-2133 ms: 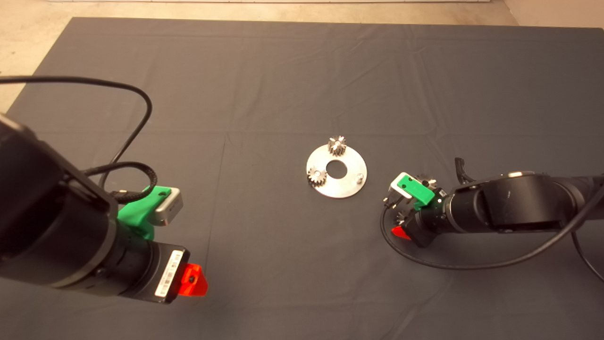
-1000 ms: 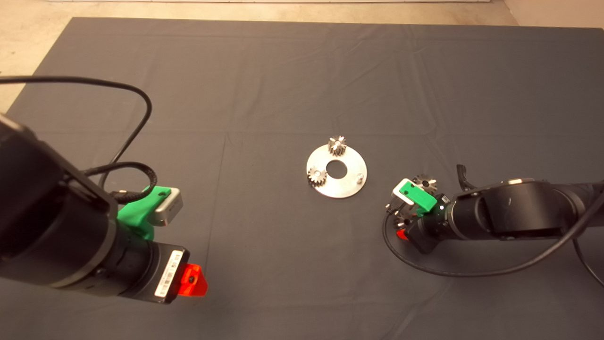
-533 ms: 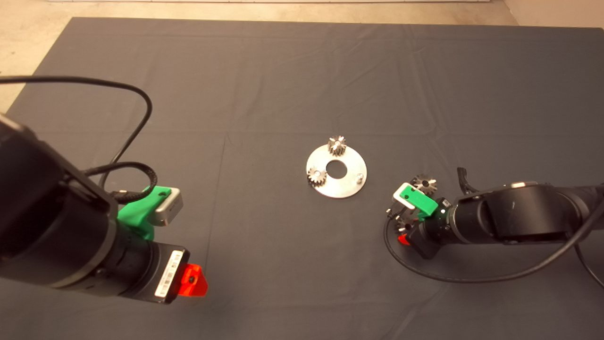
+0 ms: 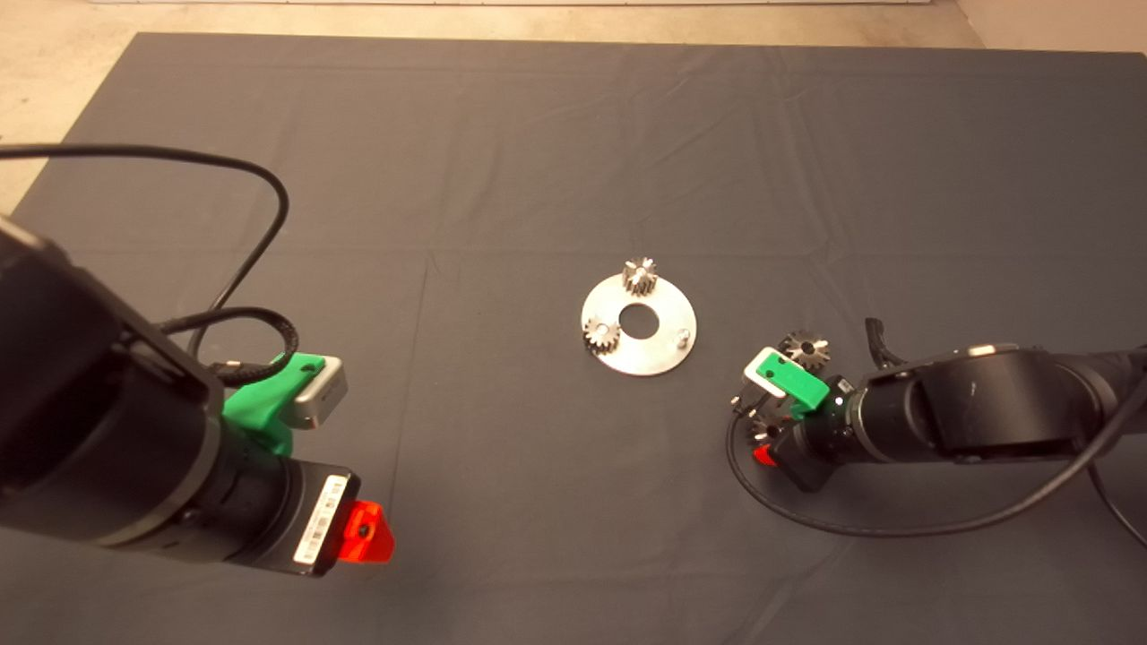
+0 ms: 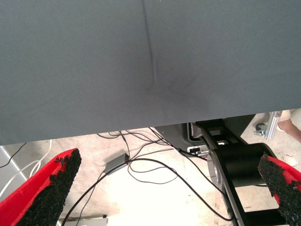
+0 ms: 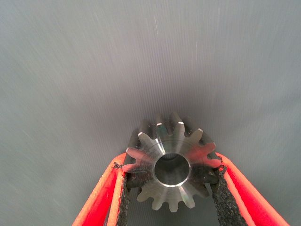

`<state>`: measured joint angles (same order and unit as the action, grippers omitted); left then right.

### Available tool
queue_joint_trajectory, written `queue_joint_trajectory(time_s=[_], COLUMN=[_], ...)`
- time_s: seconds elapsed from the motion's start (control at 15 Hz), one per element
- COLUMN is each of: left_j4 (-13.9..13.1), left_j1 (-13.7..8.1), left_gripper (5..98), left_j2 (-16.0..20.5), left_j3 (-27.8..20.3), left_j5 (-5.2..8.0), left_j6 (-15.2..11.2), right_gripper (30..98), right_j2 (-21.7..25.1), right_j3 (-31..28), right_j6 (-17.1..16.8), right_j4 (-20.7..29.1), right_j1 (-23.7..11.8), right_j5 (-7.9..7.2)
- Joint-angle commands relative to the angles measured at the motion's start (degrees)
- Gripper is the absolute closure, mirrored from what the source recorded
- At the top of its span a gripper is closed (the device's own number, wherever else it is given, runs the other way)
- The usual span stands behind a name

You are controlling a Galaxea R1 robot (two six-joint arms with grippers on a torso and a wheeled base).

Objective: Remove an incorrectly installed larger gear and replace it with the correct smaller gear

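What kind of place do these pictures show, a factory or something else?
Probably a robot lab or test bench, not a factory line. A dark mat covers the table, with only a metal disc and a few gears on it. Loose cables lie on the bare floor beyond the mat.

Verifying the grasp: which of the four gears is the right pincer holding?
The smaller gear, shiny with flared teeth, clamped between the right pincer's pads. The dark-faced larger gear lies free on the mat; two small silver gears sit on the disc.

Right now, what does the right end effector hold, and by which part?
The right end effector grips the smaller gear by opposite sides of its teeth.
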<state>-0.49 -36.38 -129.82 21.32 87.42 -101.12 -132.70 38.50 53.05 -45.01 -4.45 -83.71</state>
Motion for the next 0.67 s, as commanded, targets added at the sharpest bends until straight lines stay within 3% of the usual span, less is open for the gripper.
queue_joint_trajectory(time_s=[0.0, 0.33, 0.6], left_j4=[-1.27, -1.27, -1.27], left_j1=[-0.36, -0.36, -0.36], left_gripper=[5.8, 5.8, 5.8], left_j2=[0.13, 0.13, 0.13], left_j3=[-0.86, -0.86, -0.86], left_j5=[7.58, 7.58, 7.58], left_j6=[-0.22, -0.22, -0.22], right_gripper=[88.8, 88.8, 88.8], right_j2=[-3.83, -7.53, -7.97], right_j3=[0.06, 4.63, 6.24], right_j6=[0.65, 0.91, 1.44], right_j4=[0.8, 6.35, 7.48], right_j1=[-4.6, -8.23, -10.41], right_j5=[-0.04, -0.22, -0.22])
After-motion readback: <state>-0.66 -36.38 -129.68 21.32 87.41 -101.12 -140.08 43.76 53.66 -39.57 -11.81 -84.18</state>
